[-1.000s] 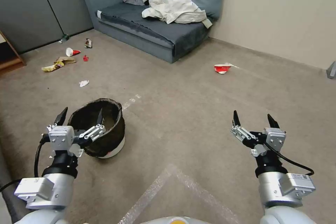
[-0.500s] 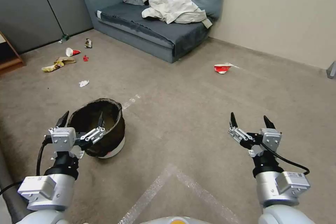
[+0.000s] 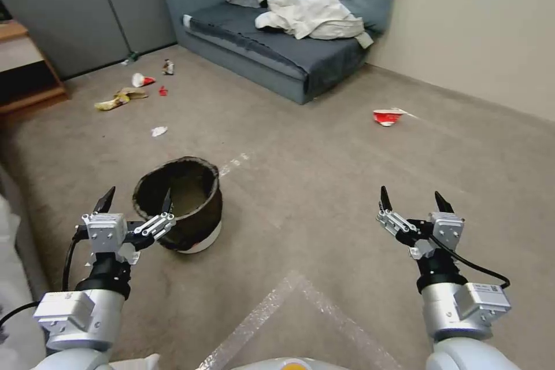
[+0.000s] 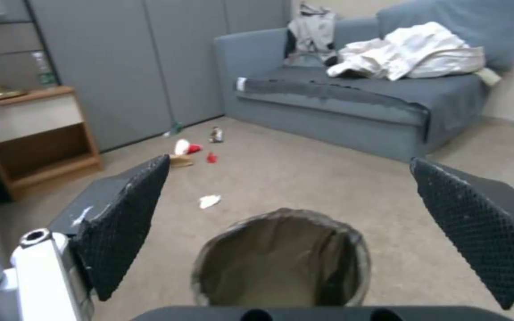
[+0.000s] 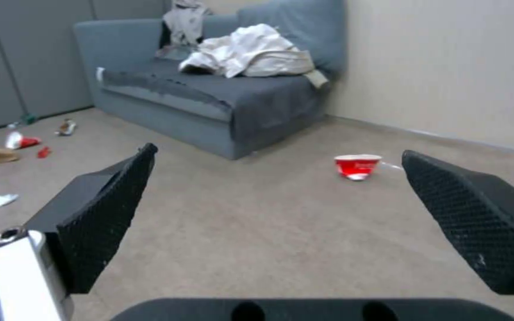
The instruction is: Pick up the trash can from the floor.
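The small round white trash can with a crinkled black plastic bag liner folded over its rim [image 3: 180, 203] is standing upright on the beige-grey short-pile carpet floor [image 3: 312, 173], in front of the robot and toward its left side, with its mouth facing up. The left gripper [image 3: 136, 201] is hovering near the can on its near-left side, with its two black-tipped fingers spread wide apart and gripping nothing; in the head view one fingertip [image 3: 167, 201] is overlapping the can's rim, while the other is lying to the can's left, over bare carpet. In the left wrist view the can [image 4: 281, 263] is appearing between the two textured finger pads [image 4: 123, 232], beyond them and not in contact with either. The right gripper [image 3: 413, 200] is hanging over open carpet on the robot's right, well apart from the can, with its fingers likewise spread and holding nothing. A strip of clear tape [image 3: 272, 312] is running across the carpet close to the robot's base. A crushed red-and-white paper cup [image 3: 387, 117] is lying on the carpet farther ahead on the right, and a scatter of small litter [image 3: 136, 89] is lying ahead on the left. A blue-grey fabric sofa [image 3: 277, 40] is carrying crumpled white clothing [image 3: 312, 14] against the far wall.
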